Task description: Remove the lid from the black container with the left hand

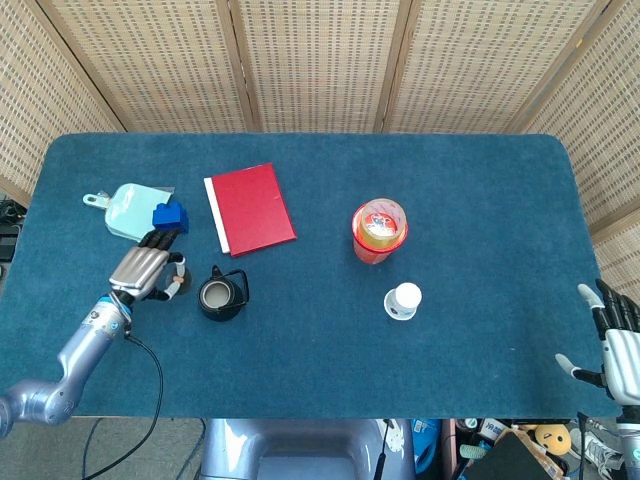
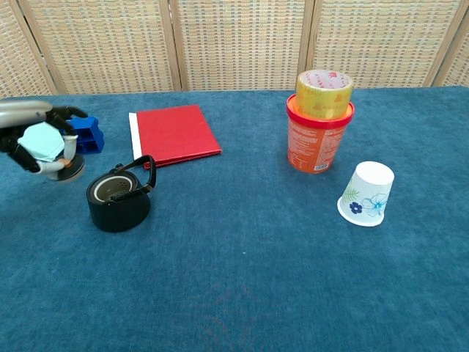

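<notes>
The black container (image 1: 221, 296) is seen uncovered at left of centre on the blue-carpeted table (image 1: 420, 200). Its lid (image 2: 67, 171) is gripped by the left hand (image 1: 146, 270), just to its left. Woven screens (image 1: 320, 60) fill the upper frame. The right hand (image 1: 612, 345), lower right, is spread and holds nothing.

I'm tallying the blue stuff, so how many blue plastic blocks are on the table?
1: a blue plastic block at the table's left side, beside the pale blue dustpan, just beyond the left hand. Others could be hidden behind them.
</notes>
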